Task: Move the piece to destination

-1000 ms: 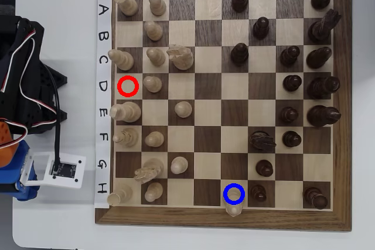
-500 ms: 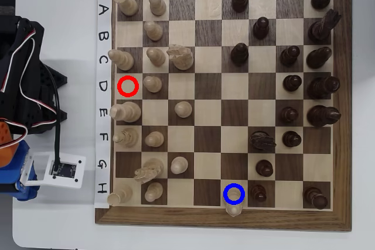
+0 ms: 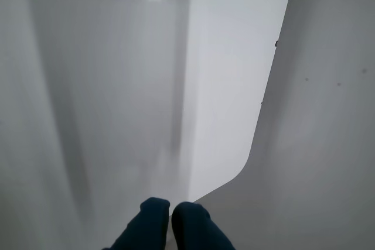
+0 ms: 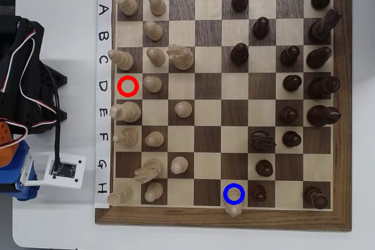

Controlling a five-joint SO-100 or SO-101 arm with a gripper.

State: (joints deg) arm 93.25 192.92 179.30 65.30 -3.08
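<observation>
In the overhead view the pale cream piece (image 4: 234, 208) stands on the blue-ringed destination square (image 4: 226, 194) in row H, column 5, at the board's near edge. The red-ringed square (image 4: 119, 86) at D1 holds no piece. My arm (image 4: 26, 86) is drawn back off the board's left side. In the wrist view my gripper (image 3: 171, 210) shows two dark blue fingertips (image 3: 153, 212) pressed together with nothing between them, over a plain white surface. No board or piece shows in the wrist view.
Many pale pieces stand in the board's left columns (image 4: 153, 57) and dark pieces in the right columns (image 4: 319, 86). A dark piece (image 4: 258, 192) stands right of the destination. A white camera module (image 4: 55, 170) with a cable lies left of the board.
</observation>
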